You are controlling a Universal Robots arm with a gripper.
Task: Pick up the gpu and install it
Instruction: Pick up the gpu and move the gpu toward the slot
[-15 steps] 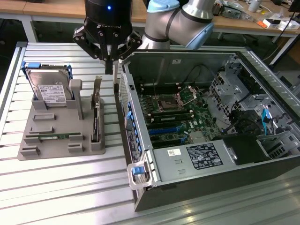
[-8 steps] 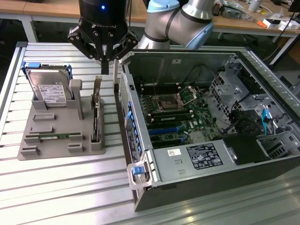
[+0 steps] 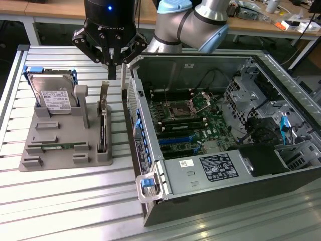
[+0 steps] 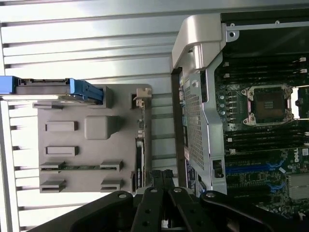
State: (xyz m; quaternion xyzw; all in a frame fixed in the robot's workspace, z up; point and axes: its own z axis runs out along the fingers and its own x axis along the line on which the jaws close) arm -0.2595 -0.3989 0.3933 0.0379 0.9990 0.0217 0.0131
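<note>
The gpu (image 3: 103,125) is a slim dark card with a silver end bracket. It stands on its edge in a slot at the exterior view's right side of a grey holder (image 3: 55,129). My gripper (image 3: 112,76) hangs shut just above the bracket end of the card, apart from it and holding nothing. In the wrist view the gpu (image 4: 139,162) appears edge-on in the holder (image 4: 96,150). The gripper (image 4: 162,175) has its fingertips pressed together over the card's near end.
A silver hard drive (image 3: 50,95) with blue rails stands at the holder's back. A green memory stick (image 3: 60,146) lies in a front slot. The open computer case (image 3: 200,57) sits right beside the holder, with the motherboard (image 3: 188,123) and blue slots exposed.
</note>
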